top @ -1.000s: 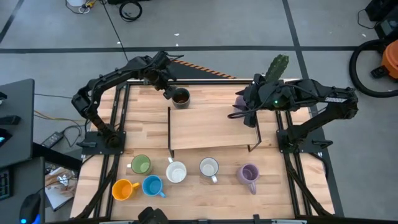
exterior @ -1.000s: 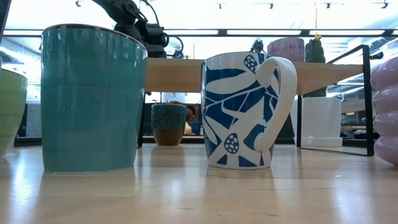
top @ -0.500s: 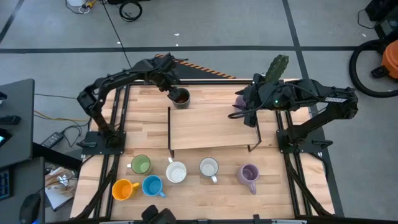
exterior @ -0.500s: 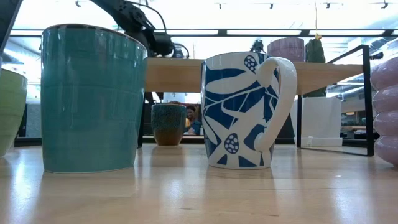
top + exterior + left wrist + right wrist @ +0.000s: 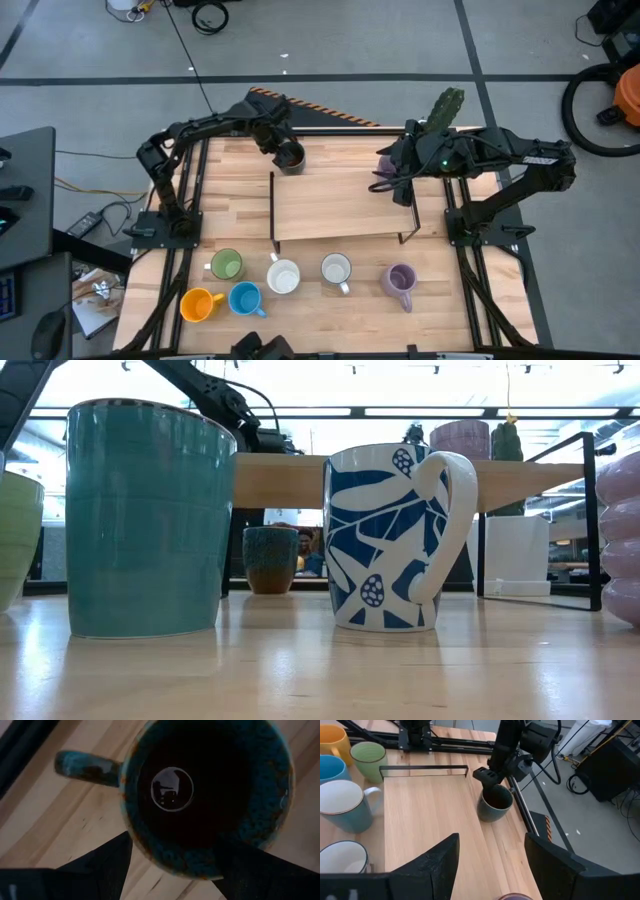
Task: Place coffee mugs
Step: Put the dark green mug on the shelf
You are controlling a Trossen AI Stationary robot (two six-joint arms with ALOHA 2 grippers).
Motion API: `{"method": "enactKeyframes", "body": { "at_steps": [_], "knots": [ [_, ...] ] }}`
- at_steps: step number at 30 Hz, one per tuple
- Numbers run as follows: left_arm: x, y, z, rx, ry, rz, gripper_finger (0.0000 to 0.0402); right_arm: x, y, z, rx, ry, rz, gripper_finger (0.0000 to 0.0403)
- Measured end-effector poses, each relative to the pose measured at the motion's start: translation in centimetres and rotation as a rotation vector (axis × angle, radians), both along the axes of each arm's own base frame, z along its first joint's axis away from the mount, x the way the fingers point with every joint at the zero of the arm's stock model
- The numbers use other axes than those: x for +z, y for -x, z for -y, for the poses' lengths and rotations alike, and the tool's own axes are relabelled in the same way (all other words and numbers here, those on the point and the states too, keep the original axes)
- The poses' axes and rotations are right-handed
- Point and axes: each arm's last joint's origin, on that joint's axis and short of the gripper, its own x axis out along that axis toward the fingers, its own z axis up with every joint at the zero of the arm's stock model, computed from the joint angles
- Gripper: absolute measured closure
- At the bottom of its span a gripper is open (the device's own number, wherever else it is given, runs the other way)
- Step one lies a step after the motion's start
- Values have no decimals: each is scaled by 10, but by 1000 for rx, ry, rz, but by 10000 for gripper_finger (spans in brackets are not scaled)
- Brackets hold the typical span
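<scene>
The teal-and-brown mug (image 5: 291,155) stands on its base on the table behind the wooden shelf (image 5: 340,205). My left gripper (image 5: 283,148) hangs open right over it. In the left wrist view its fingers frame one side of the rim, with the gripper (image 5: 172,845) pointing down into the mug (image 5: 205,790). A lavender mug (image 5: 460,438) stands on the shelf top. My right gripper (image 5: 386,172) is open over it, and only a sliver of that mug (image 5: 512,896) shows there. Six mugs stand in front: green (image 5: 226,265), orange (image 5: 200,303), blue (image 5: 245,298), two white (image 5: 284,276) (image 5: 336,269), lavender (image 5: 400,280). My left gripper comes at the teal-and-brown mug's rim (image 5: 175,867) from above, pointing down, one finger (image 5: 107,862) by the outer wall and the other (image 5: 245,867) over the rim. I cannot tell whether they touch it. My right gripper stands over the lavender mug; touch cannot be told.
A cactus in a white pot (image 5: 446,108) stands at the back, right of the middle, beside the right arm. The shelf's black frame legs (image 5: 590,520) stand on the table. There is bare wood between the shelf and the front row of mugs (image 5: 330,250).
My left gripper has moved almost straight down, closer to the teal-and-brown mug's rim. The mug has stayed where it was.
</scene>
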Motion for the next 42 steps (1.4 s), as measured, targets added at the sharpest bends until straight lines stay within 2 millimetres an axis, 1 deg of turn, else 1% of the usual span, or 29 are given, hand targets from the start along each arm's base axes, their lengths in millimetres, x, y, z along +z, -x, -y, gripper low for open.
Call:
{"method": "enactKeyframes", "body": {
  "at_steps": [4, 8, 18, 29, 39, 42],
  "knots": [
    [-6, -4, 2, -16, 9, -16, 121, 0, 0, 0, 0, 0, -1, 172],
    [-7, -5, 2, -21, 9, -16, 144, 0, 0, 0, 0, 0, -3, 172],
    [-7, -6, 3, -17, 10, -11, 255, 0, 0, 0, 0, 0, -3, 172],
    [-7, -7, 6, -29, 13, -17, 362, 0, 0, 0, 0, 1, -4, 172],
    [-6, -8, 6, -36, 6, -11, 363, 0, 0, 0, 0, 1, -4, 172],
    [0, -9, 5, -48, -5, -3, 363, 0, 0, 0, 0, 0, -4, 172]
  ]
}}
